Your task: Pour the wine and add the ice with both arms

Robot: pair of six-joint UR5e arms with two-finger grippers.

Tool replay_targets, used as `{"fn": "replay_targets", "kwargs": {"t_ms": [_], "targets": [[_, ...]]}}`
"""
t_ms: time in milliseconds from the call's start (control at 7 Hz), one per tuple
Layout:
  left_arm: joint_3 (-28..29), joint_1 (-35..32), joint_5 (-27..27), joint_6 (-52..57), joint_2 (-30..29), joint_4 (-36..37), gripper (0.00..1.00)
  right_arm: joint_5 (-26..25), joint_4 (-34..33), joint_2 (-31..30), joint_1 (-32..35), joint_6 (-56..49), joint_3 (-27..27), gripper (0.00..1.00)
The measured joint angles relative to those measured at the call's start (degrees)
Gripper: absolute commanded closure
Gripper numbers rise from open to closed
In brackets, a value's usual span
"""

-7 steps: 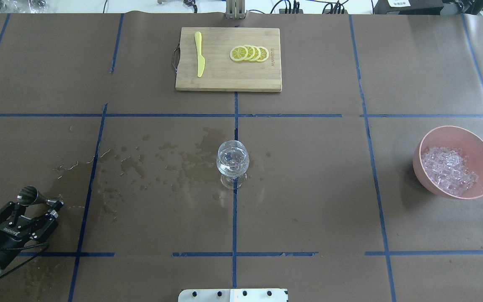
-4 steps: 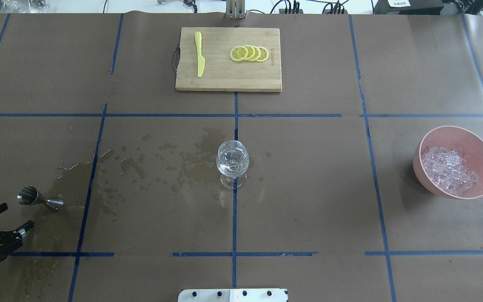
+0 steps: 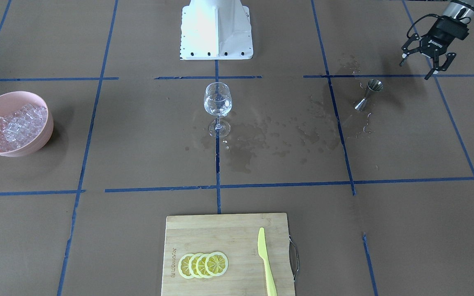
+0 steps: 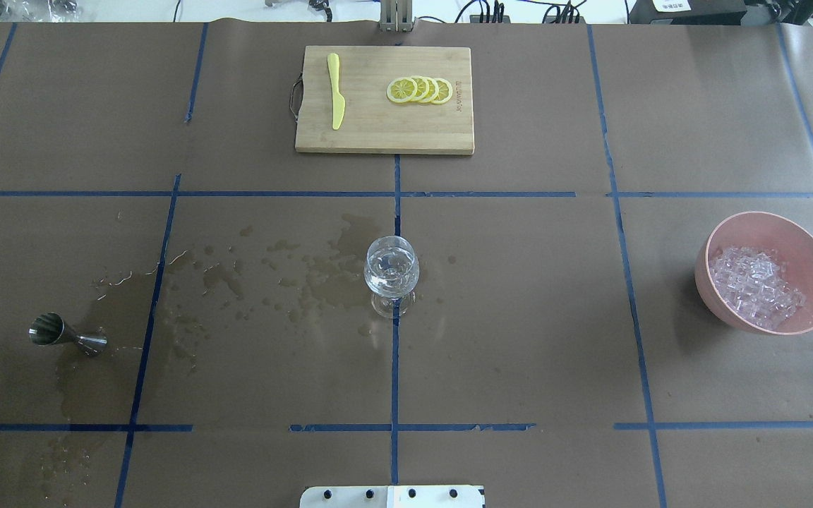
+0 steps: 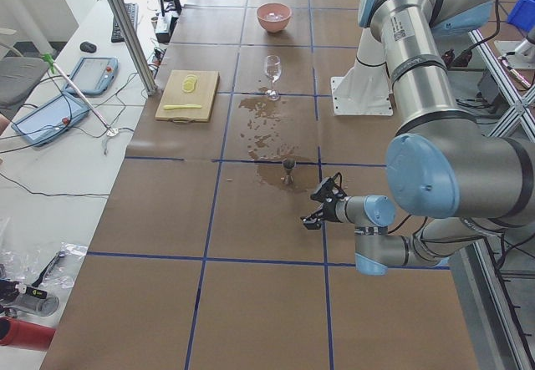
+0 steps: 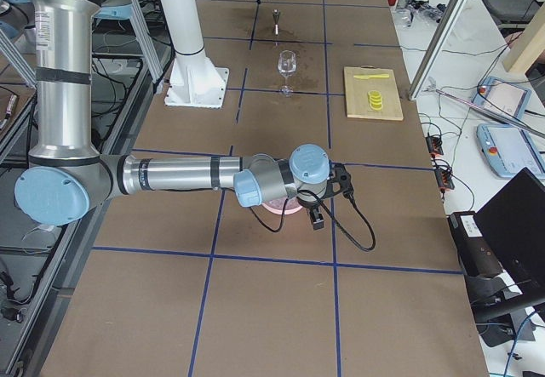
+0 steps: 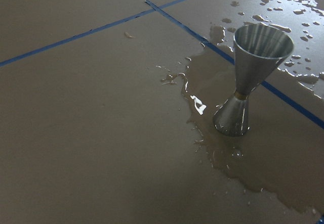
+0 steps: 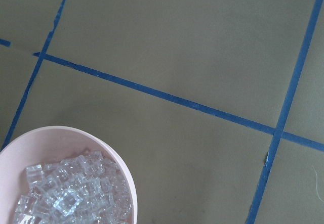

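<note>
A wine glass (image 4: pixel 392 271) stands at the table's middle with a little clear wine (image 4: pixel 391 281) in its bowl; it also shows in the front view (image 3: pixel 218 100). A steel jigger (image 4: pixel 61 333) stands upright in a puddle at the near left, close up in the left wrist view (image 7: pixel 248 92). My left gripper (image 3: pixel 420 68) is open and empty, lifted back beyond the jigger (image 3: pixel 369 94). A pink bowl (image 4: pixel 727 314) at the right holds a heap of ice (image 4: pixel 756 286). My right gripper (image 6: pixel 328 198) hovers by that bowl; it is open. Its wrist view shows the ice (image 8: pixel 71 193).
Wet spill patches (image 4: pixel 308 282) spread between the jigger and the glass. A wooden cutting board (image 4: pixel 378 137) at the far middle carries a yellow knife (image 4: pixel 336 92) and lemon slices (image 4: pixel 420 90). The foot of a white post sits at the near edge.
My left gripper, which stood open around the jigger, drew back toward the near left and left the overhead view. The jigger stays upright where it was.
</note>
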Motion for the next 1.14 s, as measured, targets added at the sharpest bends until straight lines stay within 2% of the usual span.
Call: {"fn": "replay_targets", "kwargs": {"t_ms": [143,286,571,857,1143], "targets": [[1.71,-9.62,-10.79,0.57,-1.69,0.06,0.01,-0.16,0.04,0.08,-0.01,1.05,0.19,0.0],[3.43,-21.94,-22.34,2.52,-5.89,3.6,0.01,-0.37,0.05,0.06,-0.08,1.58,0.27,0.0],[4.45,-44.2,-39.28,11.08,-16.8,18.91,0.01,-0.75,0.07,-0.07,-1.46,5.82,1.24,0.0],[4.5,-56.73,-48.45,14.33,-26.69,34.2,0.01,-1.65,0.07,-0.38,-7.64,17.28,5.89,0.0],[4.47,-64.42,-56.79,14.87,-35.07,47.14,0.01,-5.24,0.07,-0.58,-16.42,29.61,10.16,0.0]]}}
